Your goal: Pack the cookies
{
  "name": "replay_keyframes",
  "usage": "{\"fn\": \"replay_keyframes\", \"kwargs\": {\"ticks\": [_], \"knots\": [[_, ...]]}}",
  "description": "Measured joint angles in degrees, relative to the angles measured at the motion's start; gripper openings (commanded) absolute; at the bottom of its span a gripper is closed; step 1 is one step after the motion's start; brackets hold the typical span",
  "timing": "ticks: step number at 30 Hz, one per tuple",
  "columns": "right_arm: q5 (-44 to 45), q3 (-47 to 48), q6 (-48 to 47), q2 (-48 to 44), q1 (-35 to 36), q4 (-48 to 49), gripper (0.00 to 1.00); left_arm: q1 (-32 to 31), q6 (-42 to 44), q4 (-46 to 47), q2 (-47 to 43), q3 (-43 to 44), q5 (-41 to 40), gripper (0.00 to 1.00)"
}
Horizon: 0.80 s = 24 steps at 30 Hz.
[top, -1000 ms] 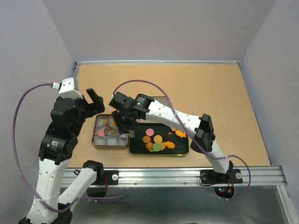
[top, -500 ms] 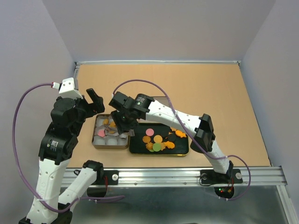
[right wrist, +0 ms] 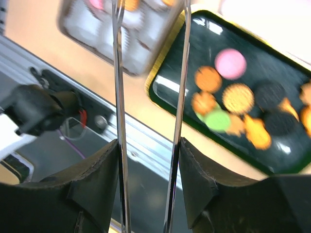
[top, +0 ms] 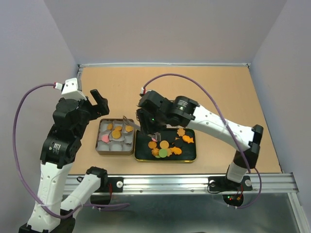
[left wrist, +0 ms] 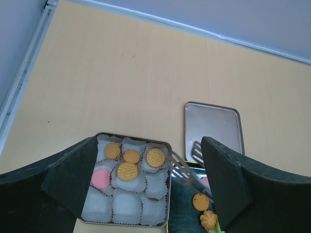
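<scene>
The cookies lie in two places. Several round orange ones and a pink one sit in the paper cups of an open tin. The mixed pile of cookies is on the black tray. My right gripper holds metal tongs. Their tips hang over the edge between tin and tray, with nothing seen between them. My left gripper is open above the tin, holding nothing. The right wrist view is blurred.
The tin's lid lies flat on the table behind the black tray. The metal rail with both arm bases runs along the near edge. Purple cables loop over each arm.
My right arm has swung to the right, drawing the tongs back from over the tin's cups to its right edge. The left arm has barely moved.
</scene>
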Motion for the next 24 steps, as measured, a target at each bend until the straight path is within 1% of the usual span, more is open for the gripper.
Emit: {"fn": "replay_keyframes", "kwargs": {"ticks": [3,5,8,12,16,24], "knots": [[2.1,-7.3,2.1,-6.6,0.0,-0.1,0.55,0.0,0.0,0.2,0.5,0.0,0.6,0.99],[3.2,-11.8,3.6,-9.4,0.0,-0.4,0.56,0.0,0.0,0.5,0.9,0.0,1.2,0.99],[3.9,-18.3,6.1,-12.0,0.0,-1.0,0.56,-0.1,-0.3,0.9,1.0,0.0,1.8,0.99],[4.0,-24.1,8.4,-12.5,0.0,-2.4,0.56,-0.1,-0.6,1.2,1.0,0.0,2.6,0.99],[4.0,-26.1,10.0,-12.5,0.0,-3.1,0.56,-0.1,-0.8,1.2,0.9,0.0,3.1,0.99],[4.1,-26.3,10.7,-12.2,0.0,-3.2,0.56,-0.1,-0.9,1.1,0.1,0.0,3.0,0.99]]}}
